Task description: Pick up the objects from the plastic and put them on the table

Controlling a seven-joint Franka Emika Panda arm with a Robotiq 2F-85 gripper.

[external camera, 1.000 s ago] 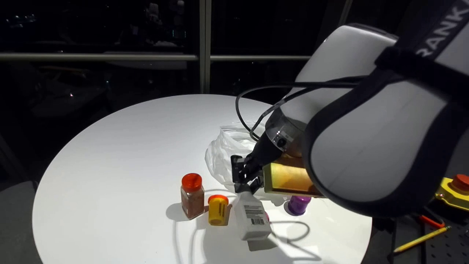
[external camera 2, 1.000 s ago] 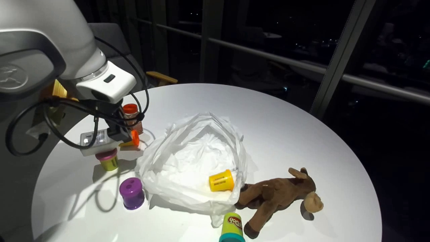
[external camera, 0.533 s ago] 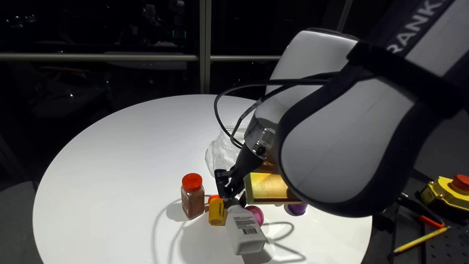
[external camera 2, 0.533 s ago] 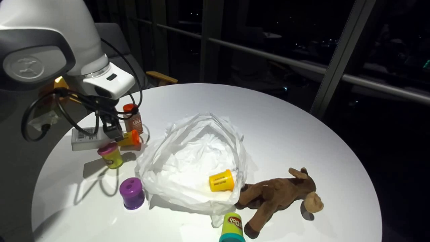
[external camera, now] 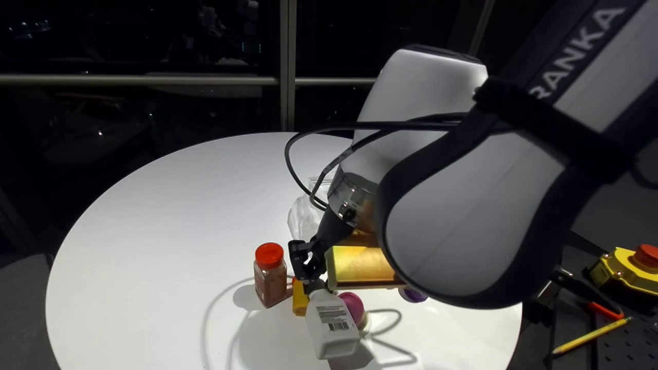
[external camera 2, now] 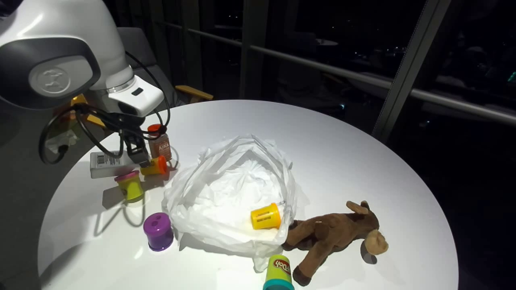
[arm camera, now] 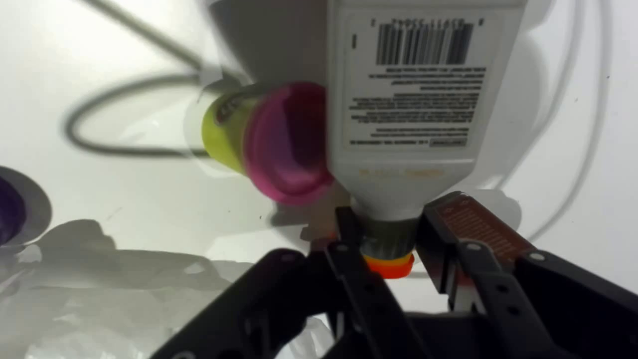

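Your wrist view cropped the white bottle [arm camera: 406, 104] up top (its smallest print [arm camera: 418, 115] was a blur) and the purple tub [arm camera: 10, 212] at left. Your arm [external camera: 457, 226] hid most of the plastic bag [external camera: 304, 218] in an exterior view.

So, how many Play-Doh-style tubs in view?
4: pink-lidded tub by white bottle; orange-lidded tub by jar; yellow tub in bag; teal-lidded tub by brown animal. Bag may hide more.

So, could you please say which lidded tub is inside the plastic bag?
The amber-lidded yellow tub; the orange-lidded tub, pink-lidded tub, teal-lidded tub and purple container are outside the bag.
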